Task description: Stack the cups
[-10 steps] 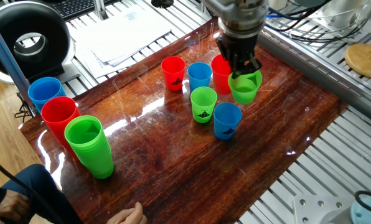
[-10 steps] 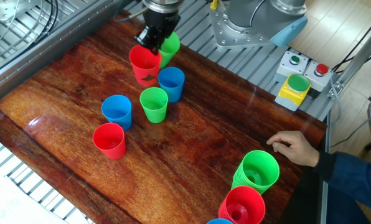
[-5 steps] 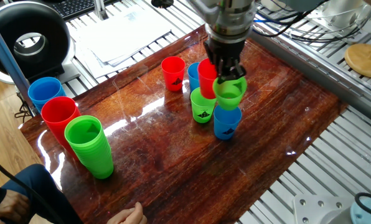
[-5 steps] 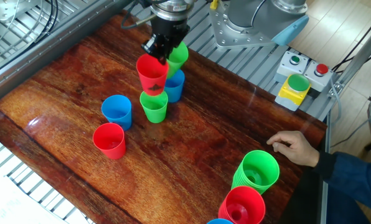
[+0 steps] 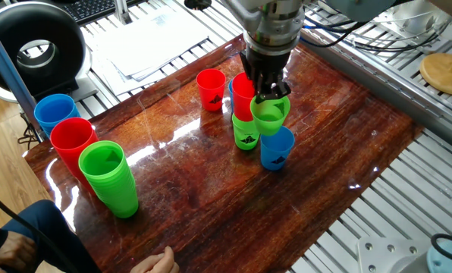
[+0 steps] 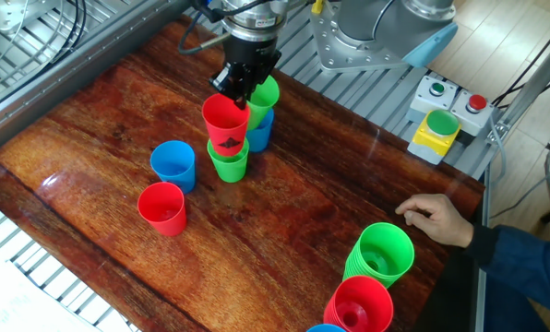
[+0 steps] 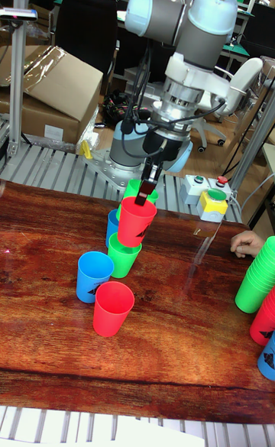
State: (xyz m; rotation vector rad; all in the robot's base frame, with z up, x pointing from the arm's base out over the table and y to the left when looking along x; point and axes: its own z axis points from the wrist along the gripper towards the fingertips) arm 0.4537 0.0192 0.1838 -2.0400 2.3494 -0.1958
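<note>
We see a glossy red-brown wooden tabletop [image 5: 211, 189] resting on a slatted aluminium frame [image 5: 408, 205]. Cardboard boxes [image 7: 46, 92] and a black office chair [image 7: 95, 27] stand behind. A wood-plank floor [image 6: 524, 37] shows at the side. A button box [image 6: 446, 111] sits by the table edge.

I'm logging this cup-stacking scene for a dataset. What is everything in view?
held red cup: one, red, in the gripper, over the standing green cup
held green cup: one, green, in the gripper, over the covered blue cup
standing red cup: one, red, on the table
open blue cup: one, blue, on the table
nested piles: three; blue, red, green; table end
button box: one, yellow, beside the table
person's hand: one, table edge
UR5 arm: one, grey
gripper: one, black, shut on both held cups
</note>
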